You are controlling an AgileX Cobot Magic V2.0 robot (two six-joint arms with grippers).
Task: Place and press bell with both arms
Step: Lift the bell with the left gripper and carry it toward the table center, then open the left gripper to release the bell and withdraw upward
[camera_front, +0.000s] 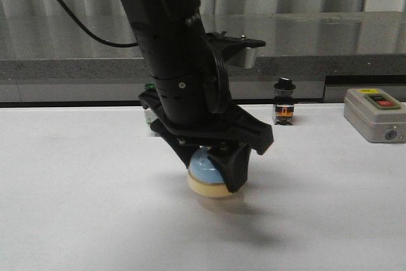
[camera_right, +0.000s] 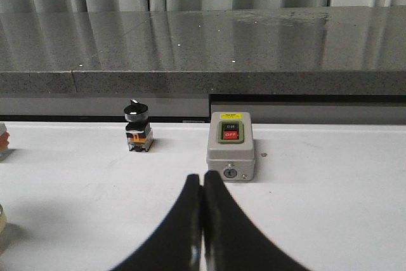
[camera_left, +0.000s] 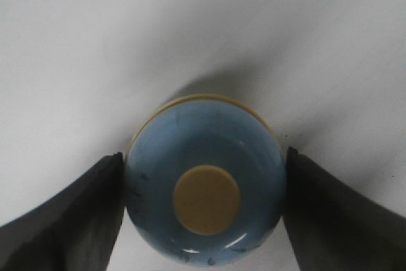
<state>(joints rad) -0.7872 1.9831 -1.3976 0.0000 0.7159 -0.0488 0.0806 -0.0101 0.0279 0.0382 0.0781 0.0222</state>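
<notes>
The bell (camera_left: 204, 196) is just above the white table (camera_front: 76, 176), clamped between the left gripper (camera_front: 214, 168) fingers; open tabletop surrounds it. The right gripper (camera_right: 202, 185) is closed on nothing.

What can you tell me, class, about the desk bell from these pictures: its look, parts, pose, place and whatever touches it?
The bell has a glossy light-blue dome, faintly scuffed, a cream round base and a cream push button on top. It is upright, just above the white table, near the middle. The left end effector grips it, one black finger against each side of the dome. Nothing touches the button.
</notes>
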